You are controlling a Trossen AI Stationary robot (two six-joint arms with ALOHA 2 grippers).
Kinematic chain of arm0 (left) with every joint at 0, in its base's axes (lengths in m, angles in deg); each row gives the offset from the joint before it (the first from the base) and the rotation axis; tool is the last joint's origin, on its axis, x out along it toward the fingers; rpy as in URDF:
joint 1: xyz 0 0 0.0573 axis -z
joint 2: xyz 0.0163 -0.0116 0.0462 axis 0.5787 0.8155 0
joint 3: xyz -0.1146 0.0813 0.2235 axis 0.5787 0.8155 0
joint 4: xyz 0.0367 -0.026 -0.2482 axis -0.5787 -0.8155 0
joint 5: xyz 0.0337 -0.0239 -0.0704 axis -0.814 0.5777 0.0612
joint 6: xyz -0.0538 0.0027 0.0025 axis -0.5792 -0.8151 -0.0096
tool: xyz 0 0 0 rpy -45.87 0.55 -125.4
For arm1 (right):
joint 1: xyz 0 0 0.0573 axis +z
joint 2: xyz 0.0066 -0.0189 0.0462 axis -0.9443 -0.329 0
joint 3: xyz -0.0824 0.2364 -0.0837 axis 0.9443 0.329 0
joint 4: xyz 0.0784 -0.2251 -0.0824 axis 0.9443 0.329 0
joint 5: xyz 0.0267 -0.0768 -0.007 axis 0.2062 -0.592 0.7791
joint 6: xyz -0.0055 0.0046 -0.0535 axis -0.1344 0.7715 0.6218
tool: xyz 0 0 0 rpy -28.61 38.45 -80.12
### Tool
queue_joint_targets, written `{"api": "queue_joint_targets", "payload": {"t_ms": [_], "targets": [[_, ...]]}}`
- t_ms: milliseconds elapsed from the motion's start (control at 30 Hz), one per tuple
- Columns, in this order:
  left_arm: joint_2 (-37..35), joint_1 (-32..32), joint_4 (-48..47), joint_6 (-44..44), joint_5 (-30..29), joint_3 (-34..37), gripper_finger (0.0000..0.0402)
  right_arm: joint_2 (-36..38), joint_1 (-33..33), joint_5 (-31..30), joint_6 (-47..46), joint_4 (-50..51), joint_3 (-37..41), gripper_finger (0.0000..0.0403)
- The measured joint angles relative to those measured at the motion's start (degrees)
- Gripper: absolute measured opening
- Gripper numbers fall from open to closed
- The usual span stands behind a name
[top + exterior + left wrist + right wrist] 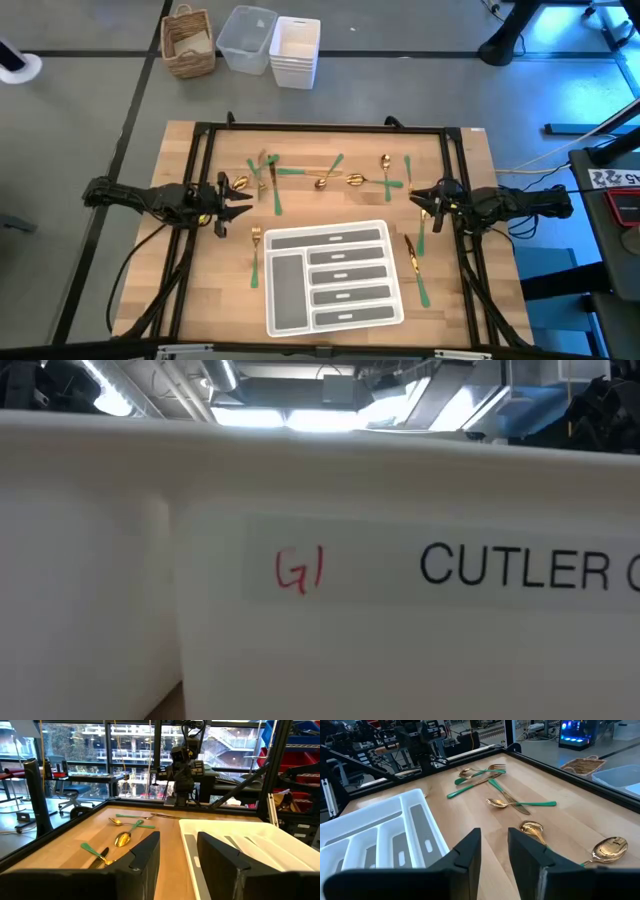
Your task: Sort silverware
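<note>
Gold-headed, green-handled silverware (330, 176) lies scattered across the far half of the wooden desk (190, 290), with a fork (255, 255) and a knife (412, 258) flanking the grey tray (335, 277). The left pincer (238, 203) and right pincer (418, 197) hover at opposite desk edges, both released and holding nothing.

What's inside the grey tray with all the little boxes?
Nothing yet. The grey compartmented plastic tray shows only bare slots from above. All the gold-headed, green-handled forks, spoons and knives lie outside it on the wooden table. No slot is covered.
</note>
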State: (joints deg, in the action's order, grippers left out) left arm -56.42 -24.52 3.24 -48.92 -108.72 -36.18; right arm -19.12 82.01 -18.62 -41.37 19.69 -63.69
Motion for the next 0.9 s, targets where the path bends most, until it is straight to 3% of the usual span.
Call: {"api": "queue_joint_targets", "payload": {"t_ms": [700, 900], "targets": [[0.01, 0.01, 0.01, 0.04, 0.0, 0.02, 0.0125, 0.0, 0.0, 0.0, 0.0, 0.0, 0.0, 0.0098], [-0.01, 0.01, 1.17, -4.95, 0.0, 0.02, 0.0125, 0.0, 0.0, -0.02, 0.0, -0.61, 0.0, 0.0098]]}}
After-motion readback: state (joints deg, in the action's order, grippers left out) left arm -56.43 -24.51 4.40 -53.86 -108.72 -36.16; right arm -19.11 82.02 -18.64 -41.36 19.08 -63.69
